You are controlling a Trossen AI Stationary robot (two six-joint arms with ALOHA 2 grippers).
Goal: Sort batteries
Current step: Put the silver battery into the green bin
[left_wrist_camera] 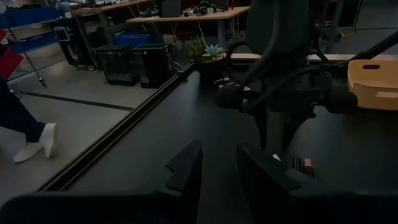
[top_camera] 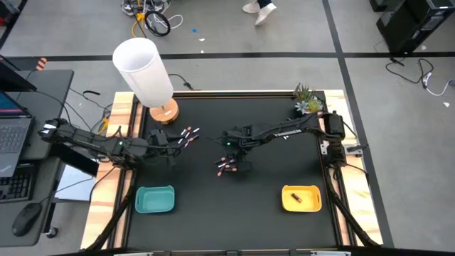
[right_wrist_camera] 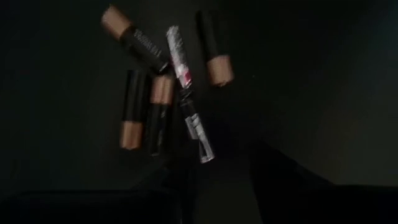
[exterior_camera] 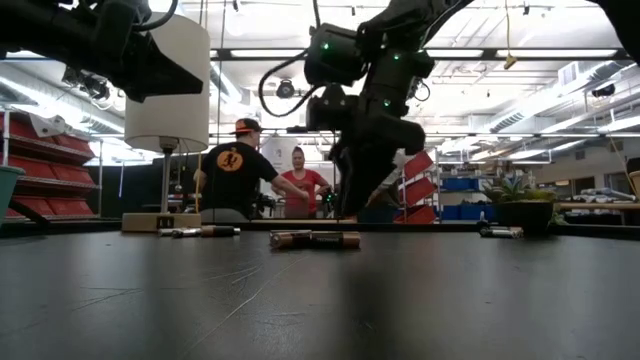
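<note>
Several batteries (right_wrist_camera: 160, 106) lie flat in a loose cluster on the black table (top_camera: 270, 178): dark ones with copper-coloured ends and thin silvery ones (right_wrist_camera: 198, 132). My right gripper (right_wrist_camera: 221, 167) hangs just above this cluster (top_camera: 226, 168), pointing steeply down, open, with nothing between its fingers. A second small cluster of batteries (top_camera: 188, 135) lies just beyond my left gripper (top_camera: 173, 146), which hovers nearly level, open and empty (left_wrist_camera: 217, 155). One dark battery (top_camera: 298, 198) lies in the yellow tray (top_camera: 287, 205).
A teal tray (top_camera: 155, 200) stands near the front left and the yellow tray near the front right. A white-shaded lamp (top_camera: 146, 71) stands at the far left and a small plant (top_camera: 307, 99) at the far right corner. People stand in the room beyond the table (exterior_camera: 235, 175).
</note>
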